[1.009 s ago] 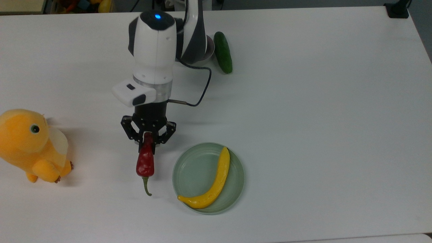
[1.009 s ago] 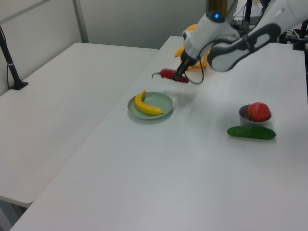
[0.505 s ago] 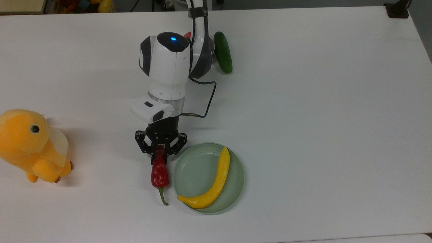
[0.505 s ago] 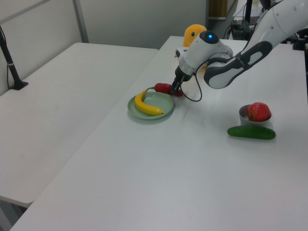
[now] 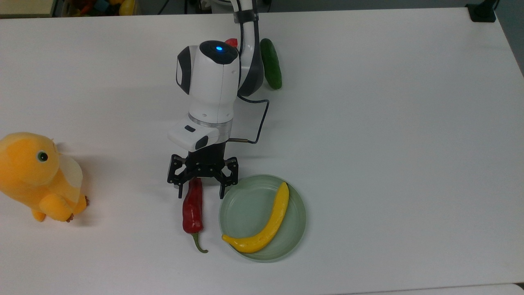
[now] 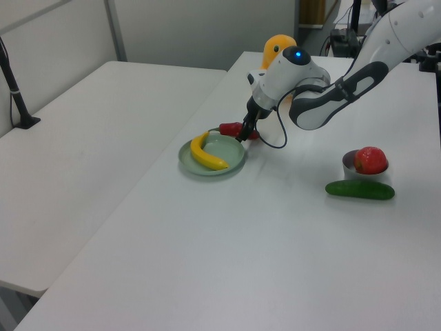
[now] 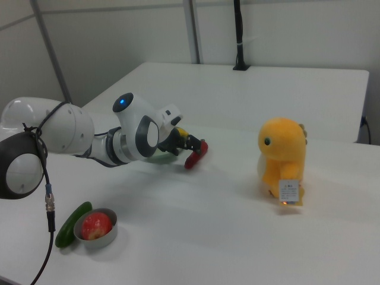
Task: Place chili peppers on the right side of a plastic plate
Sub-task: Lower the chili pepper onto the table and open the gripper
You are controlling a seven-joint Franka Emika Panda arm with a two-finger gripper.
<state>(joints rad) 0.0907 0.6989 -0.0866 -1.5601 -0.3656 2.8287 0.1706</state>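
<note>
The dark-red chili pepper [image 5: 193,205] lies flat on the white table, stem toward the front edge, just off the top view's left of the pale green plastic plate [image 5: 239,213]. My gripper [image 5: 201,191] stands open, low over the chili's upper end, one finger on each side. The finger [image 5: 223,189] nearest the plate is close against its rim. A long yellow curved fruit [image 5: 266,225] lies in the plate. In the left view the chili [image 6: 233,128] lies behind the plate [image 6: 233,157], under the gripper [image 6: 241,136]. The right view has the chili [image 7: 196,155] below the gripper [image 7: 189,144].
A yellow plush toy [image 5: 39,176] sits at the top view's left edge. A dark green cucumber [image 5: 271,63] lies at the back beside the arm. Next to it a small grey bowl [image 6: 348,164] holds a red apple [image 6: 371,159].
The gripper carried the chili toward the plate, lowered it to the table and opened, letting it go. The plate slid slightly toward the top view's right.
</note>
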